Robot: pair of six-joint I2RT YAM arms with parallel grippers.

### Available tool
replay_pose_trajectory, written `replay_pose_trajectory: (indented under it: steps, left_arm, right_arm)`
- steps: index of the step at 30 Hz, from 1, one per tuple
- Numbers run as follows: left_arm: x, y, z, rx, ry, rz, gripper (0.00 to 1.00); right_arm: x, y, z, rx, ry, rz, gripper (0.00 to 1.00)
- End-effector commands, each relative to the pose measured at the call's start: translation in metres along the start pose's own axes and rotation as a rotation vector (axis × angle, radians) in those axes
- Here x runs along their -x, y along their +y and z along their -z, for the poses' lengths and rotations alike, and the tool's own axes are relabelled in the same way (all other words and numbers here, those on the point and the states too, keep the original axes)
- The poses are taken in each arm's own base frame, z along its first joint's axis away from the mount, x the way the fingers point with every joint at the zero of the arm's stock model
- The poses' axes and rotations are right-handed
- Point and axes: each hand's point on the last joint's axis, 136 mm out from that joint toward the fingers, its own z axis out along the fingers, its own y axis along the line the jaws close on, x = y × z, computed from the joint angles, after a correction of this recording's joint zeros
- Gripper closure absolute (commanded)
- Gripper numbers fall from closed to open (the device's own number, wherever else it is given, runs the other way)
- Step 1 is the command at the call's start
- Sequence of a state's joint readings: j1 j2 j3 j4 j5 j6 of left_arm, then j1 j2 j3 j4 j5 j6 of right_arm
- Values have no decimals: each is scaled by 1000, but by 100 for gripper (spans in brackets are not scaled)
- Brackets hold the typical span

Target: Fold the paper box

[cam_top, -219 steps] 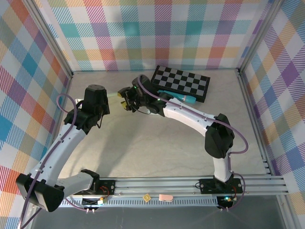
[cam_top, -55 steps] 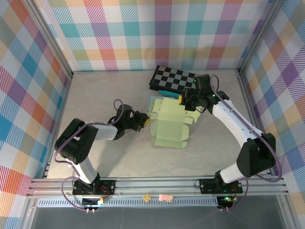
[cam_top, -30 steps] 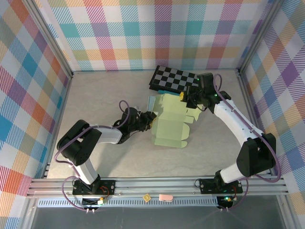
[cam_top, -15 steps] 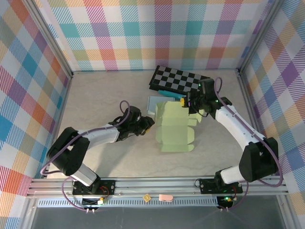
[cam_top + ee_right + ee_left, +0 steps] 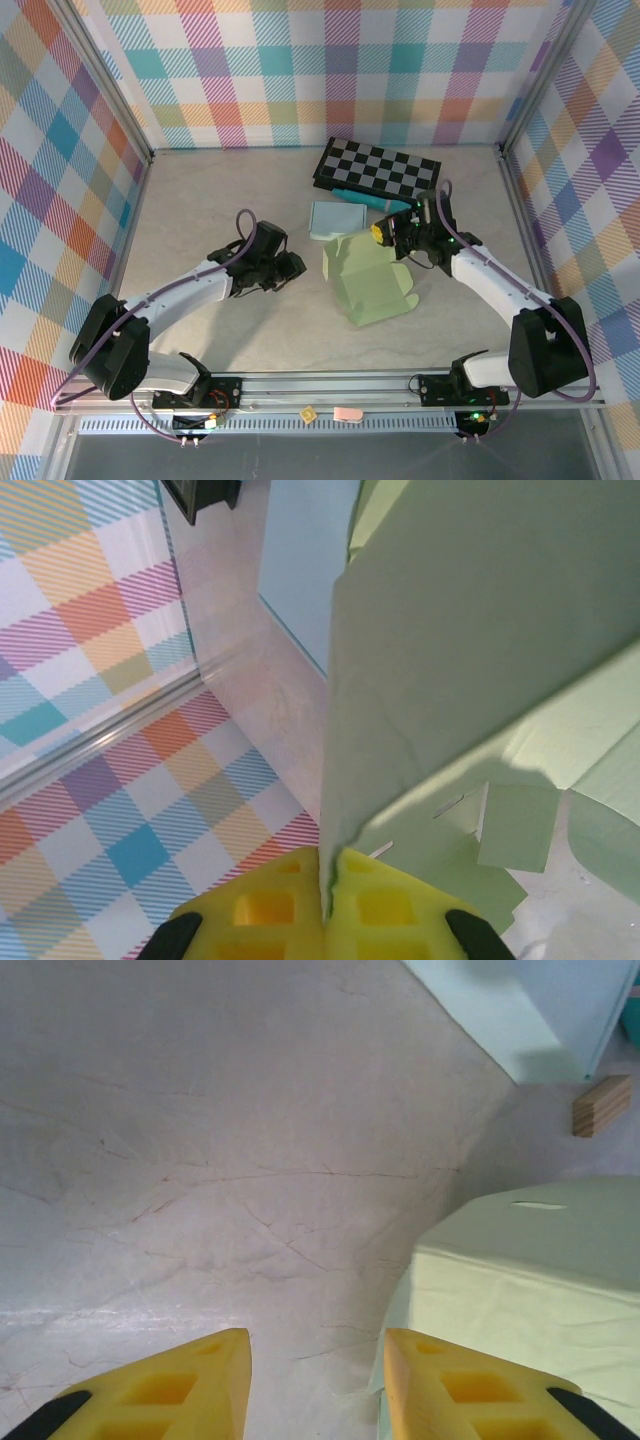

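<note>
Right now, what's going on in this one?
Two arms are working on a pale green paper box, which is not yet folded into shape. The right tool is shut on one of its edges, holding that side up off the table. The left tool is open and low over the table beside the box's left edge, gripping nothing. A checkerboard and a light blue card lie behind.

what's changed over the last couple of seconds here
The left gripper backed off leftward from the paper box and is open, holding nothing. The right gripper, still shut on the box's far edge, pulled it nearer the arms' bases and turned it askew. The checkerboard and the light blue sheet stayed put.
</note>
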State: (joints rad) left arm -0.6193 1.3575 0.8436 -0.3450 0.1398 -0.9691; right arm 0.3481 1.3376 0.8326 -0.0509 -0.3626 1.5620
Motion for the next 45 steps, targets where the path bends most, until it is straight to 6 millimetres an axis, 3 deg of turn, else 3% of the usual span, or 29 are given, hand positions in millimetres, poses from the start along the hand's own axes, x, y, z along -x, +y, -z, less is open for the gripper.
replay_pose_trajectory:
  steps: [1, 7, 10, 17, 28, 35, 45]
  left_arm:
    - [7, -6, 6, -13, -12, -39, 62]
    - [10, -12, 3, -70, -10, -67, 65]
    - [14, -21, 2, -129, -21, -120, 67]
    - [12, -11, -11, -158, 3, -168, 73]
    - [-3, -6, -19, -187, 71, -253, 74]
    - [-24, -10, -28, -231, 150, -482, 72]
    - [-38, -17, -38, -236, 135, -762, 68]
  right_arm:
    - [-11, 21, -3, 139, 65, 115, 100]
    - [-19, 19, -19, 176, 149, 217, 100]
    - [-22, 6, -21, 167, 178, 244, 100]
    - [-28, -32, -31, 161, 256, 307, 100]
    - [-23, -64, -33, 108, 237, 315, 100]
    - [-22, -50, -33, 118, 228, 320, 100]
    - [-21, -47, -34, 119, 225, 299, 100]
